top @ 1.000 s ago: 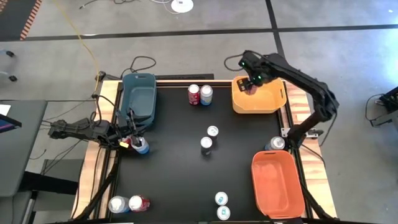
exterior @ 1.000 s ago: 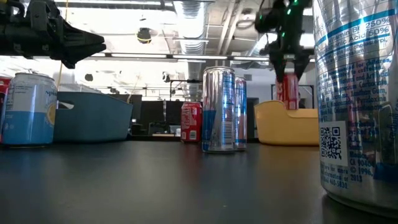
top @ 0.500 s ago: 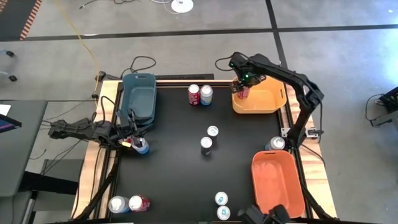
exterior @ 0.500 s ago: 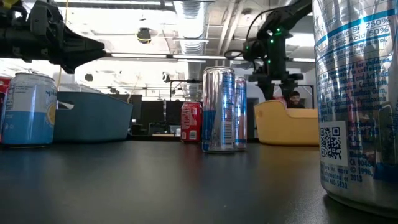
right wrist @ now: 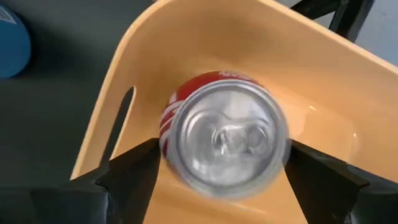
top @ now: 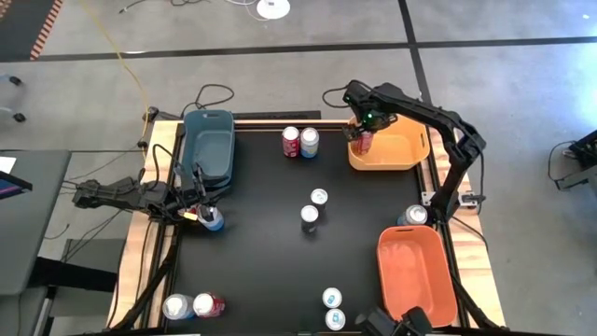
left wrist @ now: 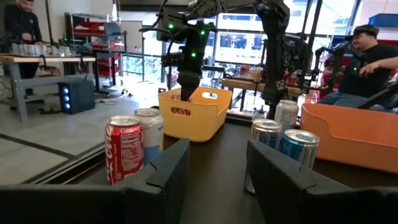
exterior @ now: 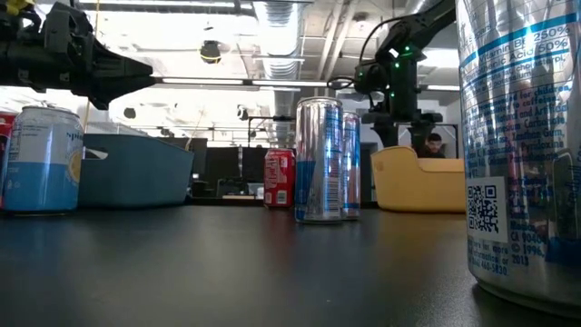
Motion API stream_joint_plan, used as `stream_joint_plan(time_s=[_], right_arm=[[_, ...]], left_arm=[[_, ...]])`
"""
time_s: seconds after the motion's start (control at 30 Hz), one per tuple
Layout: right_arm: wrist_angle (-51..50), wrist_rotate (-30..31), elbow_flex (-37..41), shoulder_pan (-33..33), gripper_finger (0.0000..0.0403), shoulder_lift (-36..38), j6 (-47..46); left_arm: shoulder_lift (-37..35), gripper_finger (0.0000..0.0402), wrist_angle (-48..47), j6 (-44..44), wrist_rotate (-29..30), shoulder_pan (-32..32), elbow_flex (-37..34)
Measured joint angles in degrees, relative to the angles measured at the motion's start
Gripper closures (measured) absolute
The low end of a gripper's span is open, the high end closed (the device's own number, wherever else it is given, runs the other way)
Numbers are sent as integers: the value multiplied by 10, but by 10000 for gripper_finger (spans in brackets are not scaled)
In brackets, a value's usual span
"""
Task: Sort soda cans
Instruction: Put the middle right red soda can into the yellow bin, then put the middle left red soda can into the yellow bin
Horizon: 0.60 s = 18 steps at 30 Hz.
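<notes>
My right gripper (top: 366, 131) hangs over the near left corner of the yellow bin (top: 403, 155) and points down. It is open, with one finger on each side of an upright red soda can (right wrist: 224, 140) inside the bin. The low view shows only the gripper (exterior: 397, 113) above the bin wall, which hides the can. My left gripper (left wrist: 217, 168) is open and empty at the table's left edge, pointing level across the table. It is just above a blue soda can (top: 215, 221).
Other cans stand around the table: a red and a blue at the far edge (top: 299, 142), two in the middle (top: 314, 207), a silver one (top: 413, 216) by the orange bin (top: 417, 275), two at the near edge (top: 333, 308), two at the near left (top: 193, 305). A blue bin (top: 209, 145) stands far left.
My right gripper has come down and toward the table's left with the red can, from above the yellow bin into its left corner. The can, first seen above the bin's rim in the low view, is now down behind the bin wall.
</notes>
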<state>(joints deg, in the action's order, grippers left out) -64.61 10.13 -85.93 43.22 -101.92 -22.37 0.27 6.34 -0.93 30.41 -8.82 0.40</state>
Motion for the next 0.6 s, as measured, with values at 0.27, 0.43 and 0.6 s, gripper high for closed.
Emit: stream_joint_plan(time_s=[0.27,0.43,0.6], right_arm=[[2,3,0,-8,50,3,4],[-3,25,-1,-8,50,44,6],[-4,35,-1,-12,54,112,13]], left_arm=[[0,244,0,-2,1,0,0],[0,244,0,-2,1,0,0],[0,244,-9,18,1,0,0]])
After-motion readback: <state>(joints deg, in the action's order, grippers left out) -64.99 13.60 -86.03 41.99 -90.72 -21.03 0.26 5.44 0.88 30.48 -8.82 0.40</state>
